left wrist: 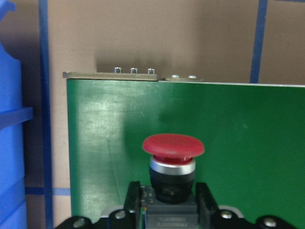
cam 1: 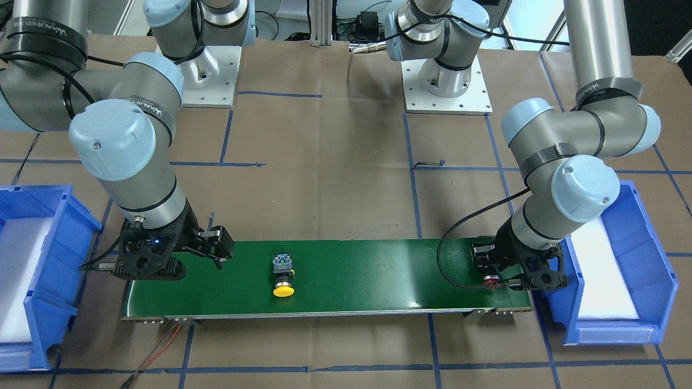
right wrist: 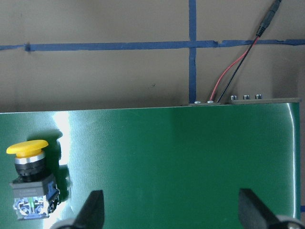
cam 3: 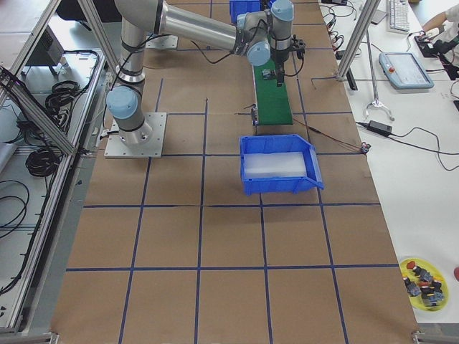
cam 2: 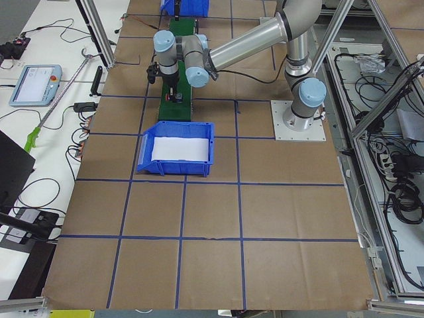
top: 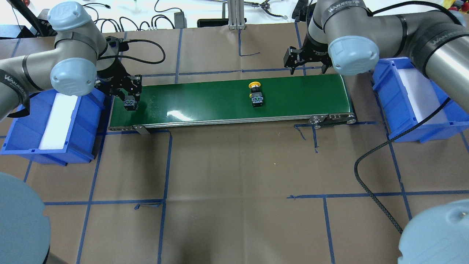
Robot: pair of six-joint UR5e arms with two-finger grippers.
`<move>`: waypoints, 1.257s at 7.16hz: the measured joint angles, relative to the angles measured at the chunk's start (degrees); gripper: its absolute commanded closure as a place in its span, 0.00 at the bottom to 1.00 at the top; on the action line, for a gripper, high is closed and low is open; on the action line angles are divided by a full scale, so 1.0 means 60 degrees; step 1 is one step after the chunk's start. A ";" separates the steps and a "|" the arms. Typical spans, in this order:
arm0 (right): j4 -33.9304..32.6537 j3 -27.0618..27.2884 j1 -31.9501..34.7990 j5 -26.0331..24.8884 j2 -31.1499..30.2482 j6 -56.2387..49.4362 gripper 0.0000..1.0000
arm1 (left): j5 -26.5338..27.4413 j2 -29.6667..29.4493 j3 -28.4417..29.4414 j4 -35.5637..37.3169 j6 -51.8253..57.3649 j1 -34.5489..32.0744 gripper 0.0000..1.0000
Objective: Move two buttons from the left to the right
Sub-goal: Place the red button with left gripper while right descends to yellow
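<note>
Left gripper (top: 130,102) is clamping the red button (left wrist: 173,145) by its dark boxy body. Fingers (left wrist: 132,200) are pressing in on both sides, and the red mushroom cap is sticking out ahead of them. It is holding the button low over the left end of the green conveyor belt (top: 205,104). Cannot tell whether the body is touching the belt. Cap is pointing toward the belt's far edge, away from the robot.

Right gripper (right wrist: 171,212) is hanging above the belt's right end, jaws spread wide, nothing between them.

Yellow button (cam 1: 283,275) is lying on its side on the belt, a little right of the middle. Its cap is also pointing to the far edge, and it is well apart from the red one. In the right wrist view it is sitting just outside the spread jaws, touching neither.

Left blue bin (top: 22,135) is sitting off the belt's left end, just beside the left gripper. Right blue bin (top: 421,121) is sitting off the right end. Each is holding a white pad (top: 58,121). Belt and bins are resting on the table (top: 234,176), which is covered in brown paper with blue tape lines.
</note>
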 measured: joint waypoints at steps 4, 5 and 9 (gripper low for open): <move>-0.0037 0.0002 0.0000 -0.0003 0.0369 0.0362 0.00 | -0.0016 -0.0037 0.0008 0.0242 -0.0054 0.0009 0.01; -0.0276 0.0017 0.0019 0.0009 0.0381 0.0444 0.01 | -0.0008 0.0001 0.0119 0.0224 -0.0058 0.0016 0.01; -0.0943 0.0480 0.0144 0.0652 0.0343 0.0910 0.01 | -0.0050 0.0739 0.0235 -0.0434 -0.0073 -0.0033 0.01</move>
